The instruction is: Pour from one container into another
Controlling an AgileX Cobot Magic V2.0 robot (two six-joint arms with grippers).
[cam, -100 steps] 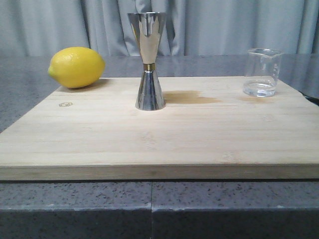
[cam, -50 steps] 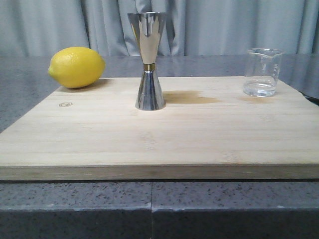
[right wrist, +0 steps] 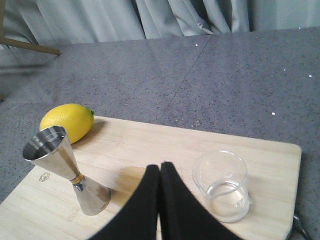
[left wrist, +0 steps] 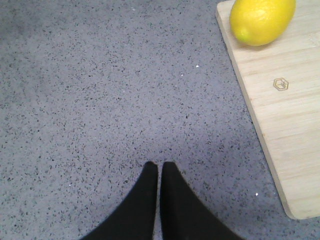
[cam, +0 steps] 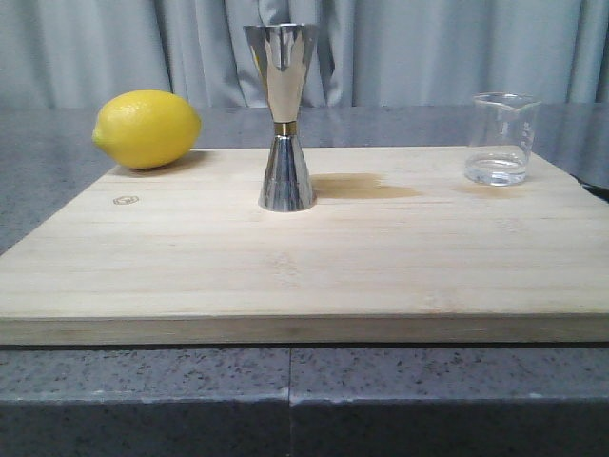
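A small clear glass beaker (cam: 500,139) (right wrist: 222,185) stands upright at the far right of the wooden board (cam: 304,257), a little clear liquid at its bottom. The tall steel jigger (cam: 283,116) (right wrist: 67,167) with a gold waist band stands upright near the board's middle. My right gripper (right wrist: 159,165) is shut and empty, hovering above the board between the jigger and the beaker, touching neither. Shut and empty too, my left gripper (left wrist: 159,164) hangs over the grey countertop left of the board. Neither gripper shows in the front view.
A yellow lemon (cam: 147,129) (left wrist: 261,20) (right wrist: 66,121) lies at the board's back left corner. A darker wet-looking stain (cam: 362,186) marks the board right of the jigger. Speckled grey countertop (left wrist: 100,100) surrounds the board, with grey curtains (cam: 428,48) behind.
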